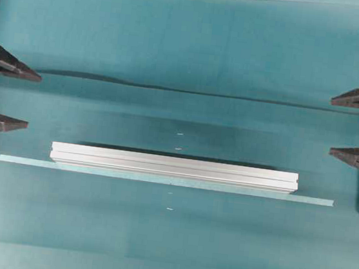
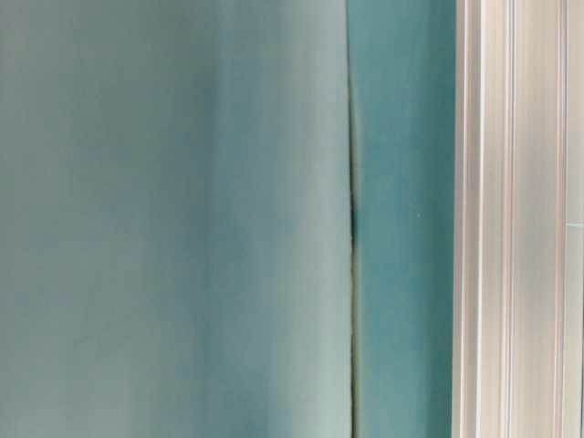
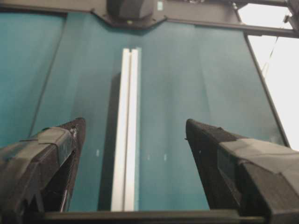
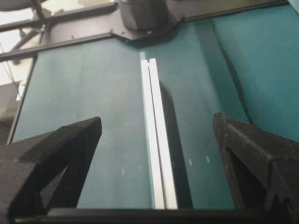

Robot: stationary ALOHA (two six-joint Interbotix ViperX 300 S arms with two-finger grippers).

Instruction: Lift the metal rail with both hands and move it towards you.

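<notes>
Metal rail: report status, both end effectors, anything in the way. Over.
Left end effector open, right end effector open, both off the work. Long silver grooved aluminium rail flat on teal mat, untouched. Thin pale-blue tape strip alongside; path looks clear.

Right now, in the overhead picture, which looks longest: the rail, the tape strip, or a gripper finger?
1. Tape strip: longest, though very thin.
2. Rail: shorter but thicker.
3. Left gripper finger: shortest, but it is cut off by the edge and sits nearer the camera, so that one is unsure.
</notes>
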